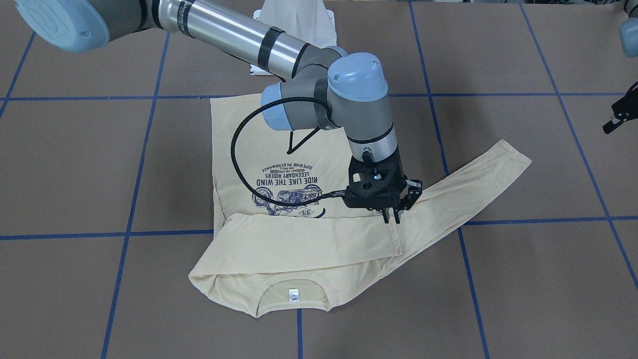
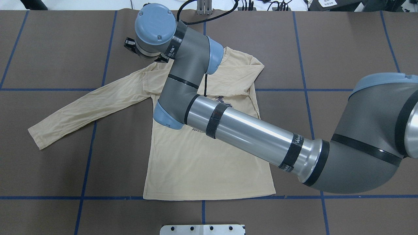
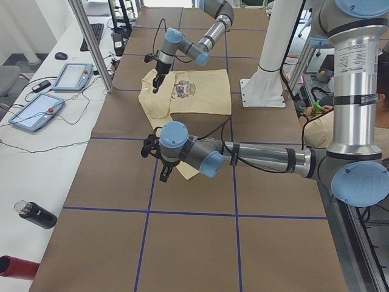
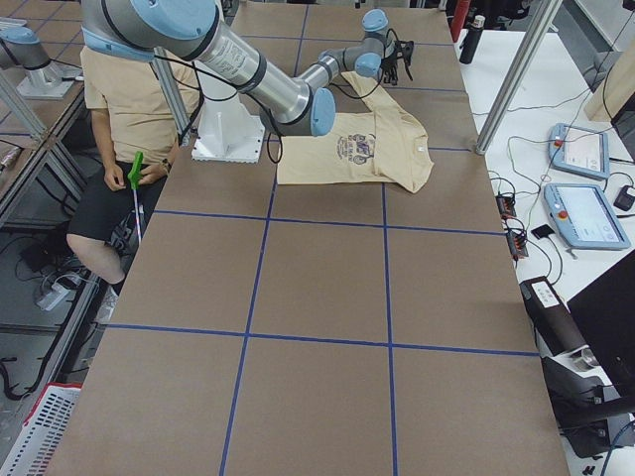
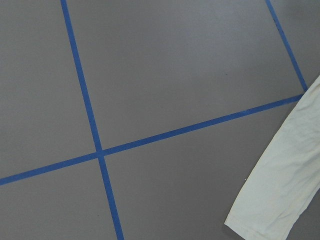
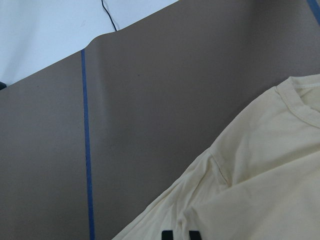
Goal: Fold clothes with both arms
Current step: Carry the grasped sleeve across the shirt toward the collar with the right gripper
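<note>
Cream shirt (image 1: pixel 239 139) lies flat, print up, at centre frame on the brown-paper counter (image 1: pixel 75 164), with its collar toward the bottom edge of the front view. The folded sleeve (image 1: pixel 309 239) lies across the chest. The free sleeve (image 1: pixel 473 189) stretches toward the right of frame. Right claw (image 1: pixel 392 218) stands over the folded sleeve's cuff, its fingertips a narrow gap apart and gripping nothing, well above the cloth. Left claw (image 1: pixel 610 124) sits at the right edge, well apart from the shirt; whether it is open or closed cannot be told. Risks, as judged:

- The thin fabric may snag on the fingertips if the right claw comes down, undoing the fold.
- A pinch on the free sleeve may catch the layer beneath.
- The right arm spans the shirt, so a left-arm approach risks contact.
</note>
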`<state>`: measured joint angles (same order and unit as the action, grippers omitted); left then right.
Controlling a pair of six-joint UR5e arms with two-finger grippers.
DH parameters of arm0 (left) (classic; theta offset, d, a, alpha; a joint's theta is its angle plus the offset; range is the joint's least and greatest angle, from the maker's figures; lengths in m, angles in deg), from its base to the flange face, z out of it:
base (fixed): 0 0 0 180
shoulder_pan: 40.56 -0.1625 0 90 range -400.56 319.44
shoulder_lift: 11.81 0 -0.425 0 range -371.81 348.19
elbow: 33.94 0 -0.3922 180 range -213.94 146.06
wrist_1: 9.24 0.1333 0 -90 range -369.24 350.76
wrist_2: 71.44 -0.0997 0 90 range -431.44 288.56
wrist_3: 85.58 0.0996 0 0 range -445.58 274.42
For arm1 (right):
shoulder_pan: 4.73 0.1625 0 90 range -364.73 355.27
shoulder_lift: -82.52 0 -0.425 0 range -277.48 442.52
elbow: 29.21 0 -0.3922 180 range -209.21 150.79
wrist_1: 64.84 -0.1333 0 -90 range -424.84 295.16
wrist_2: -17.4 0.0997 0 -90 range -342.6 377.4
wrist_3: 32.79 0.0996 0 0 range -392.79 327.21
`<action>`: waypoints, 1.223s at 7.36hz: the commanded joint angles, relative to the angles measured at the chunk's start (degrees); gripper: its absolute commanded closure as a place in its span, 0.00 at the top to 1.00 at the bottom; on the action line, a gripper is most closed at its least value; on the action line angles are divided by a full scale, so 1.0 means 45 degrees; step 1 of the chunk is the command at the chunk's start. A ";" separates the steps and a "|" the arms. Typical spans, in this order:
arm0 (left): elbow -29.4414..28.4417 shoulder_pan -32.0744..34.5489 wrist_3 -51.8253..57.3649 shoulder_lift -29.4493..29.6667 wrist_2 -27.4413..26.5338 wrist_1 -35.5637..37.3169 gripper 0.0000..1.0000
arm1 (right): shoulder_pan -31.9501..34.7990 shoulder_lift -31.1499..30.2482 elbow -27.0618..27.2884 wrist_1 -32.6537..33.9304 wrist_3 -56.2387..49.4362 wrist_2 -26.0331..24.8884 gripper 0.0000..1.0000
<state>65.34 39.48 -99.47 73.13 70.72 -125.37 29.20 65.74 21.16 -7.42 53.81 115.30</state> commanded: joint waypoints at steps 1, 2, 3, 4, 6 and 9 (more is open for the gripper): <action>0.0047 -0.0637 -0.1653 -0.0182 -0.0145 -0.0464 1.00 | -0.0001 0.0192 -0.0080 -0.0024 0.0401 -0.0058 0.98; 0.0047 -0.1218 -0.2276 -0.0203 -0.0397 -0.0503 1.00 | 0.0018 0.0154 0.0133 -0.0005 0.0965 0.0116 0.98; 0.0240 -0.2229 -0.2592 -0.0203 -0.1483 -0.1470 0.99 | 0.0018 -0.0001 0.0483 0.0015 0.1048 0.0156 0.98; 0.0223 -0.2954 -0.2653 -0.0338 -0.1900 -0.1809 1.00 | 0.0057 -0.0544 0.1260 0.0073 0.1242 0.0331 0.98; -0.0145 -0.3078 -0.2595 -0.0671 -0.1884 -0.1890 1.00 | 0.0290 -0.3718 0.4864 0.0074 0.1381 0.1072 0.98; -0.1063 -0.4133 -0.2615 -0.0458 -0.1884 -0.1968 0.92 | 0.1501 -0.5190 0.7037 0.1787 0.1303 0.3377 0.99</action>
<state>62.47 22.11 -111.23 70.57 62.21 -134.06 34.00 46.29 47.17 -2.93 59.94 127.07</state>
